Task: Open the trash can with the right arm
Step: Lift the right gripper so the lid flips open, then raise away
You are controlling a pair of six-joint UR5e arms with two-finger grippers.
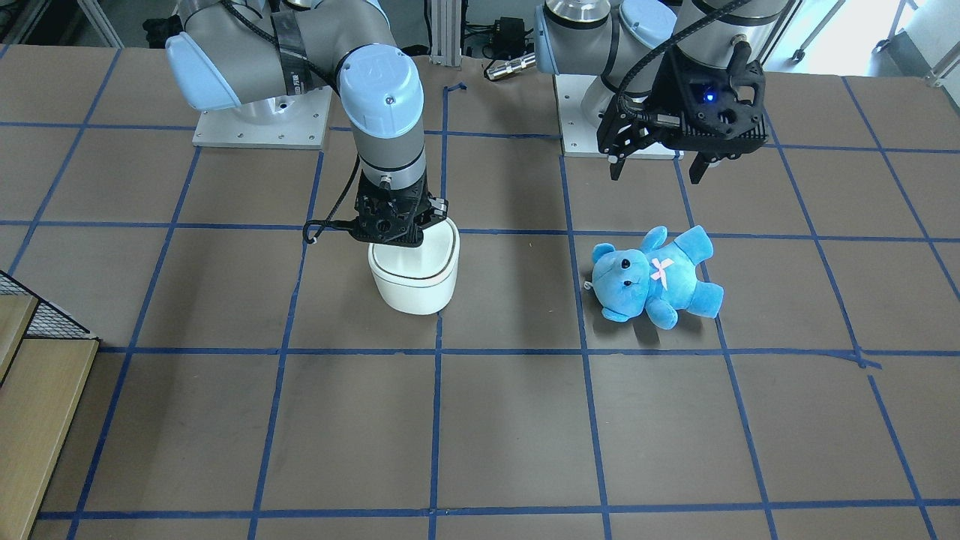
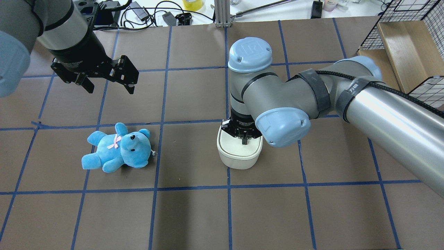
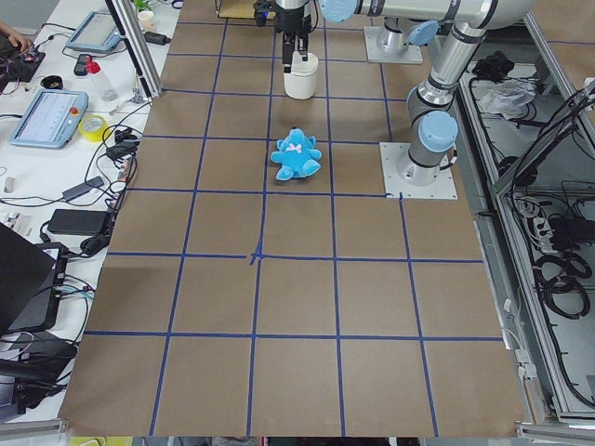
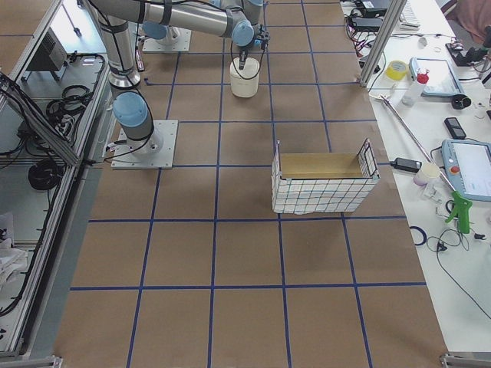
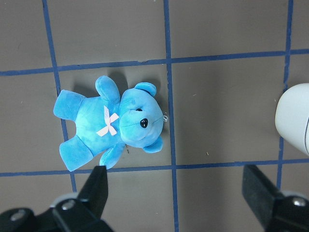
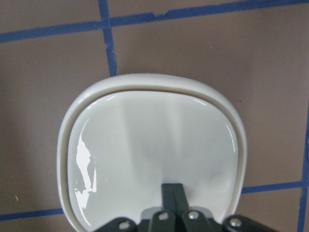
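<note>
The white trash can (image 1: 416, 289) stands near the table's middle, its flat lid (image 6: 145, 145) down inside a thin dark seam. It also shows in the overhead view (image 2: 239, 158) and at the right edge of the left wrist view (image 5: 294, 123). My right gripper (image 6: 172, 191) is shut, pointing straight down, its joined fingertips on the lid near one edge; it shows over the can in the overhead view (image 2: 245, 140) and the front view (image 1: 394, 225). My left gripper (image 2: 110, 88) is open and empty, hovering above the blue teddy bear (image 2: 118, 147).
The teddy bear (image 1: 656, 277) lies on its back about one grid square from the can. A wire basket with a wooden box (image 2: 399, 45) stands at the table's far right edge. Blue tape lines (image 1: 439, 420) grid the brown table.
</note>
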